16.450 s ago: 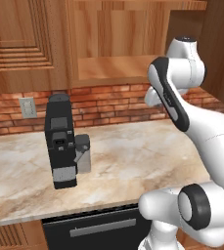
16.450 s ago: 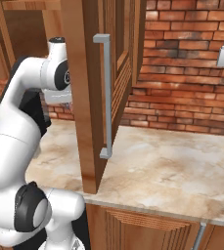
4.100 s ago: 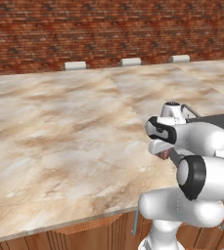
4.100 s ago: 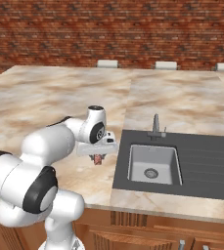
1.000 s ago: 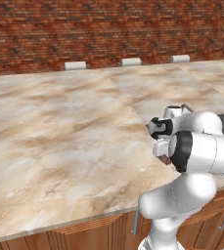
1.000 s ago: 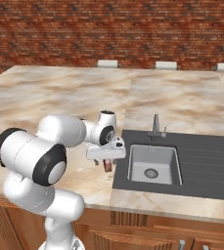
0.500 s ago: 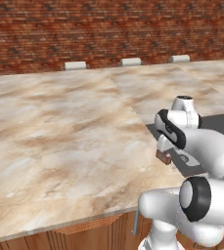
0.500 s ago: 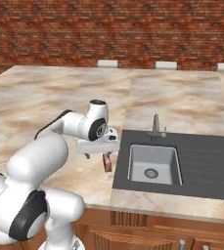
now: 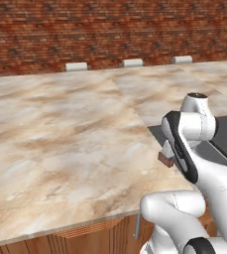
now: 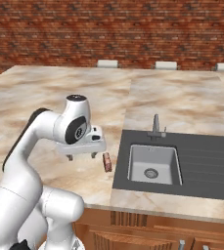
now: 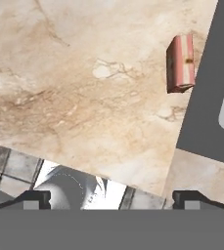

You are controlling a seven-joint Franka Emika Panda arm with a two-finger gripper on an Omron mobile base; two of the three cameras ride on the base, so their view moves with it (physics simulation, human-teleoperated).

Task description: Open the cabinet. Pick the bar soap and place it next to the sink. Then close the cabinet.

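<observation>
The bar soap (image 10: 106,162) lies on the marble counter just left of the dark sink (image 10: 206,161), standing on a narrow side. It also shows as a small reddish block (image 9: 165,158) beside my arm, and pink with dark edges (image 11: 182,63) at the upper right of the hand view. My gripper (image 10: 82,156) hangs open a little above the counter, to the left of the soap and apart from it, with nothing between its fingers (image 11: 35,197). The cabinet is out of view.
A faucet (image 10: 155,124) stands at the back of the sink basin (image 10: 152,146). The marble counter (image 9: 60,134) stretches wide to the left and back to a brick wall with white stool backs before it. The counter's front edge (image 10: 147,202) runs just below the soap.
The gripper has let go of the soap and drawn away to the left. The soap stays on the counter beside the sink. The arm's upper links have swung round.
</observation>
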